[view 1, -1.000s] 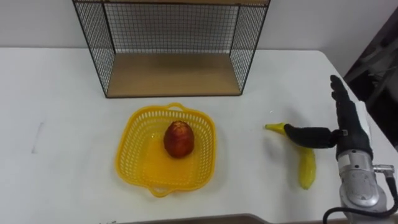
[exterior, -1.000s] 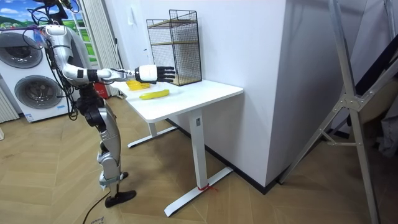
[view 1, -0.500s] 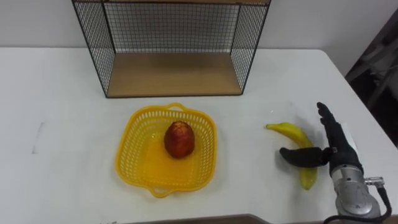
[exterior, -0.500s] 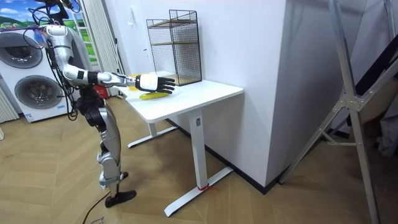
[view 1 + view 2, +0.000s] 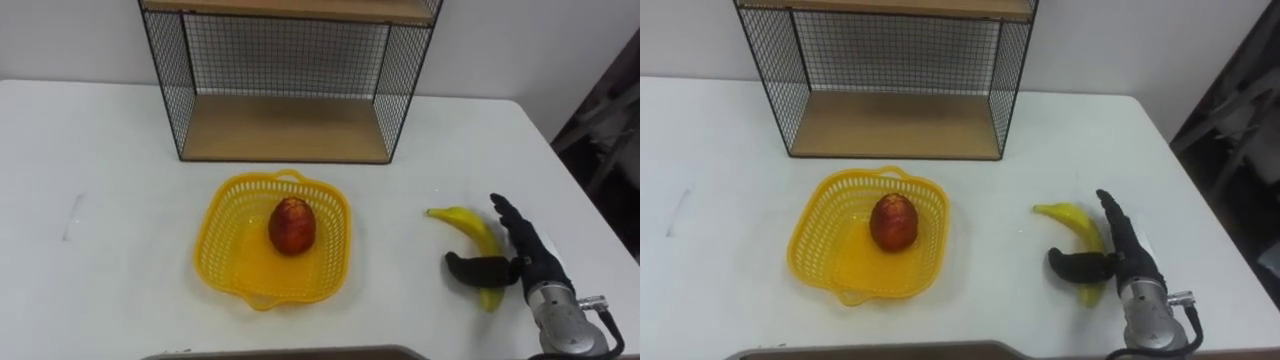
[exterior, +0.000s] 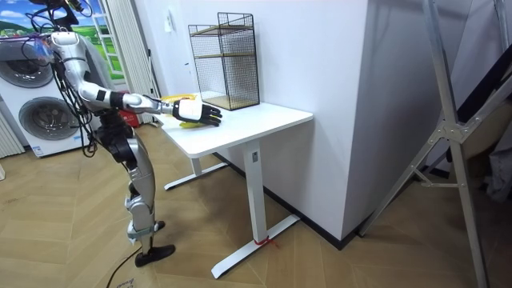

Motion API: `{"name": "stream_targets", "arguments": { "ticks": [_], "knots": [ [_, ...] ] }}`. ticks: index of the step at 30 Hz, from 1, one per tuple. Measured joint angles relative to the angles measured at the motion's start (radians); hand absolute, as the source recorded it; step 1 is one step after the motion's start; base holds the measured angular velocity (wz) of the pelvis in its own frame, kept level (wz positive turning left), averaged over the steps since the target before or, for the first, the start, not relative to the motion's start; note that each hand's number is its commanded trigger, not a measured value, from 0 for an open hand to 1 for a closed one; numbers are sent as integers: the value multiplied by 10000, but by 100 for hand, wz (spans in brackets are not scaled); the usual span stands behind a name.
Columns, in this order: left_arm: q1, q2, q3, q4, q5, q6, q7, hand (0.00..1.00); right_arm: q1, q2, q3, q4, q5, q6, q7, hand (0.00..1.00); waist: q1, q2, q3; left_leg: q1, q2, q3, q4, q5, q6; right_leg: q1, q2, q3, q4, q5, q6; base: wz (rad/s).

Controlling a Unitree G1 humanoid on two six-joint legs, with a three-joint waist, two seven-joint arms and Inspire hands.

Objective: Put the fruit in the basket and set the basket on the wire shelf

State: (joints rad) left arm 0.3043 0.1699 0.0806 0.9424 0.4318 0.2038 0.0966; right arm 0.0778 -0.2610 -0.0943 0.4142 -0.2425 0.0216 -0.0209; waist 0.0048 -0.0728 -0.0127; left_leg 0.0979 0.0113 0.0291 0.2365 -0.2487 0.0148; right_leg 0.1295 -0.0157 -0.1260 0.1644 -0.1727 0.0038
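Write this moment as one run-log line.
right hand: open, over banana | red fruit: in yellow basket | basket: on table, before wire shelf

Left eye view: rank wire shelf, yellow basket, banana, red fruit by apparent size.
1. Black wire shelf with wooden boards
2. Yellow plastic mesh basket
3. Yellow banana, partly under right hand
4. Red fruit in basket
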Motion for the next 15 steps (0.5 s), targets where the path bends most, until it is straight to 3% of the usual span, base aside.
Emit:
{"name": "stream_targets", "arguments": {
  "ticks": [15],
  "knots": [
    [-53, -34, 45, -65, 413, 145, 91, 0, -513, -118, -361, 901, -1377, 14, -658, 100, 50, -69, -33, 39, 5, -94, -35, -3, -3, 138, 23, -107, -136, 4, 1, 2]
  ]
}}
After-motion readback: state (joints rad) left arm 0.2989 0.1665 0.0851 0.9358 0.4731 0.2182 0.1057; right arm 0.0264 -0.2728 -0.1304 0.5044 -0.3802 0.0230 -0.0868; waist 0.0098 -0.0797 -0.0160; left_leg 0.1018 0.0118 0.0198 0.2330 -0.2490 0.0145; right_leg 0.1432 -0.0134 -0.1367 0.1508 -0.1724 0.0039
